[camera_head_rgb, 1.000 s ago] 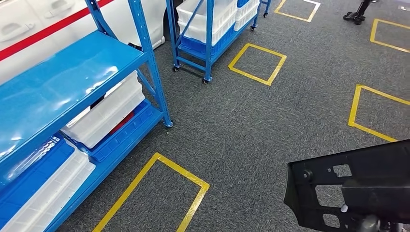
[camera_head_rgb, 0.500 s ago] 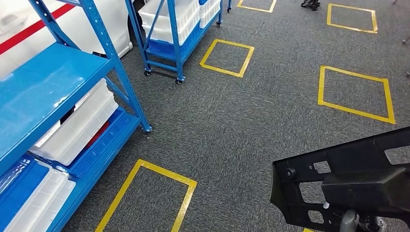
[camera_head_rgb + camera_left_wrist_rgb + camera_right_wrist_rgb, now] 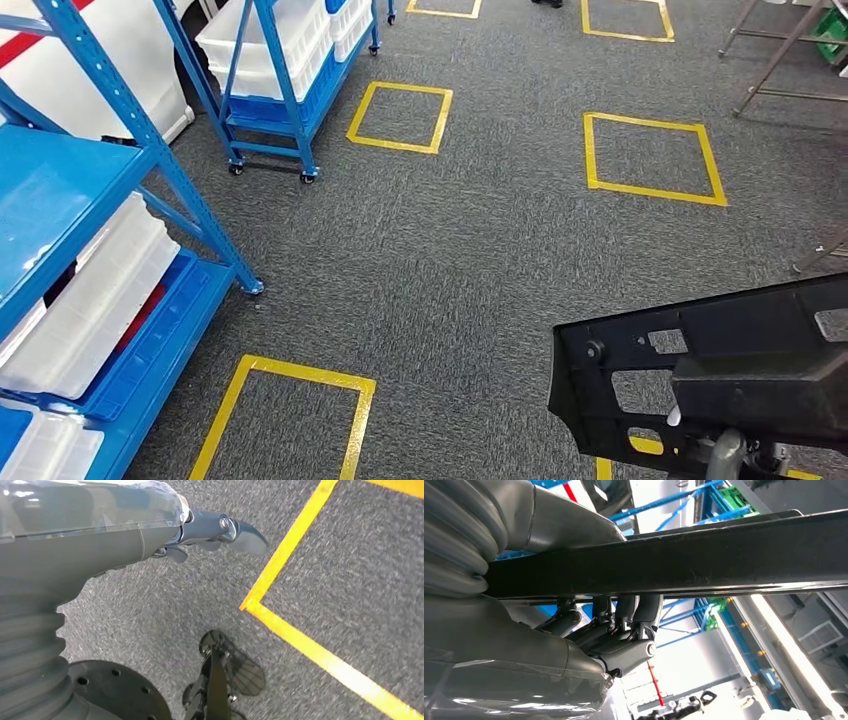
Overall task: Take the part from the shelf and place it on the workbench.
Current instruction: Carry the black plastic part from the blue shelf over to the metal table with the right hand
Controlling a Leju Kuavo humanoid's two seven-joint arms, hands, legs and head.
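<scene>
The part (image 3: 700, 390), a black perforated bracket, was off the shelf (image 3: 60, 200) and rode low at our right over the carpet. We judged the step to be the carry: we should keep it level, clear of the shelf posts, and walk steadily until the worktop came into sight. Our right hand (image 3: 589, 630) held it, fingers (image 3: 634, 615) curled up around its black bar. Our left hand (image 3: 150, 530) hung over the floor, holding nothing, fingers (image 3: 235, 527) loosely extended.

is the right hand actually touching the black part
Touching. In the right wrist view the right hand has its fingers curled up against the underside of the black part, with no gap between them.
</scene>
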